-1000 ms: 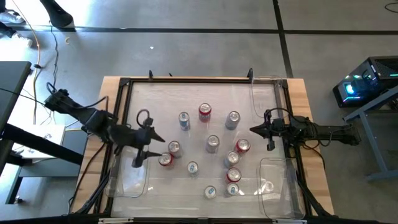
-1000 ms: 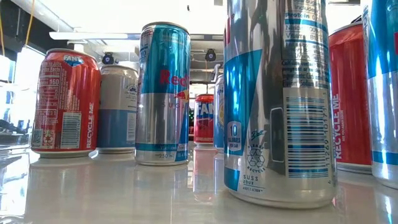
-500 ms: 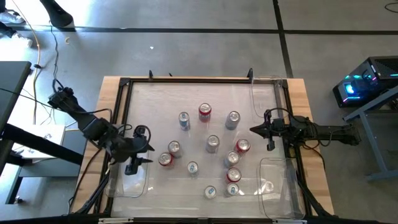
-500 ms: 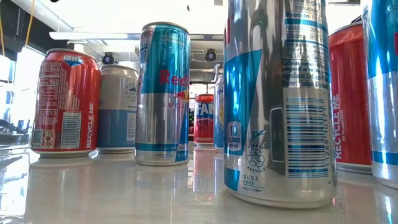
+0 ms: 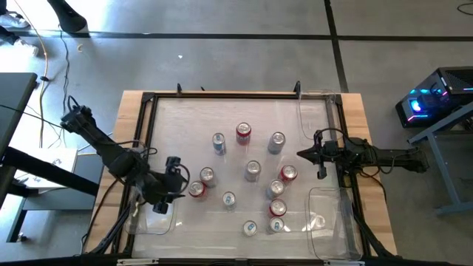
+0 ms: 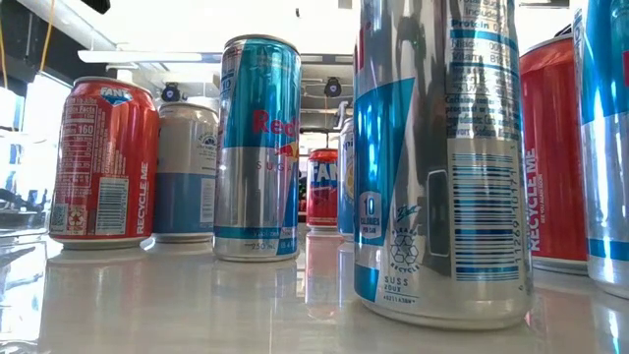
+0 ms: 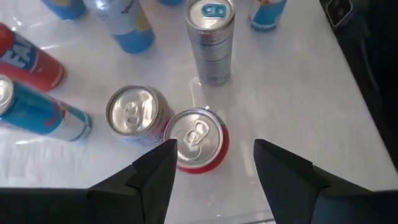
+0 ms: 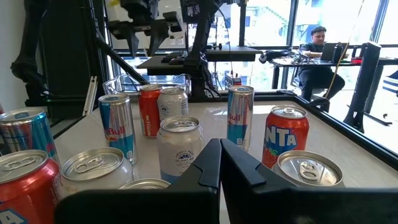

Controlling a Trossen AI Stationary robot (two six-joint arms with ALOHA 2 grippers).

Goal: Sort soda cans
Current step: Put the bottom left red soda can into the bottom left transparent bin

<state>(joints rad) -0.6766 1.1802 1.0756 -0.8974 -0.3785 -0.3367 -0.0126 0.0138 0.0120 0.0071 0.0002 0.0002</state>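
Several soda cans stand upright on their bases on the white table: red, silver and silver-blue, with silver tops. My left gripper [image 5: 179,189] hovers open by the table's left side, pointing down. Its fingers [image 7: 163,167] are above and to the left of a red can [image 7: 198,140] [image 5: 196,190] without touching it. A silver can [image 7: 132,113] stands right against that red one. My right gripper [image 5: 304,154] waits shut near the table's right edge, facing the cans [image 8: 179,146]. The low view shows only cans, such as a red one [image 6: 103,162] and a slim silver-blue one [image 6: 257,147].
Clear plastic bins sit at the near left [image 5: 151,216], near right [image 5: 329,222] and far right [image 5: 314,111] of the table. A dark frame [image 5: 222,94] rims the table. A slim silver can [image 7: 210,37] stands just beyond the red one. A person sits at a desk [image 8: 318,38] in the room.
My left gripper has come down and turned a little until it points down beside the red can. The cans and my right arm have kept still.
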